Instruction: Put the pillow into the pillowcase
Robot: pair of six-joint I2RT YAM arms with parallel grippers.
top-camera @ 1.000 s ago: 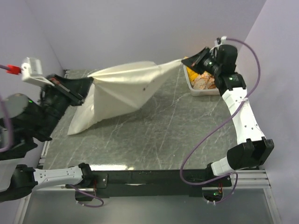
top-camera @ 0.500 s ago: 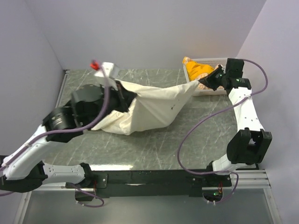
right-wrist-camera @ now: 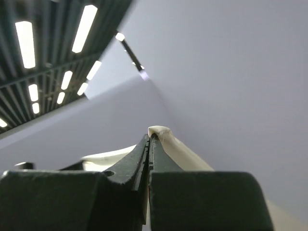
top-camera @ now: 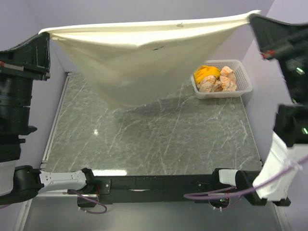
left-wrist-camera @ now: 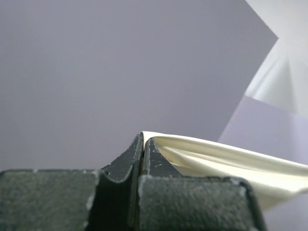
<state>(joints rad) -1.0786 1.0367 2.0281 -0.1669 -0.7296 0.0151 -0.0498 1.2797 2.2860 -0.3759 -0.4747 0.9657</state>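
Since half a second earlier both arms had swung up, hoisting the pillowcase (top-camera: 139, 62) off the tabletop (top-camera: 159, 144) and stretching its top edge taut across the far side. The left jaws were clamped on its left corner, the right jaws on its right corner. Its sagging lower edge hung well above the tabletop, left of the white basket (top-camera: 221, 95).

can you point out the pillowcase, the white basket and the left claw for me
pillowcase (top-camera: 139, 62), top external view, middle of the hanging cloth
white basket (top-camera: 222, 95), top external view, its near wall
left claw (left-wrist-camera: 144, 142), left wrist view, between its tips, shut on the cloth's corner
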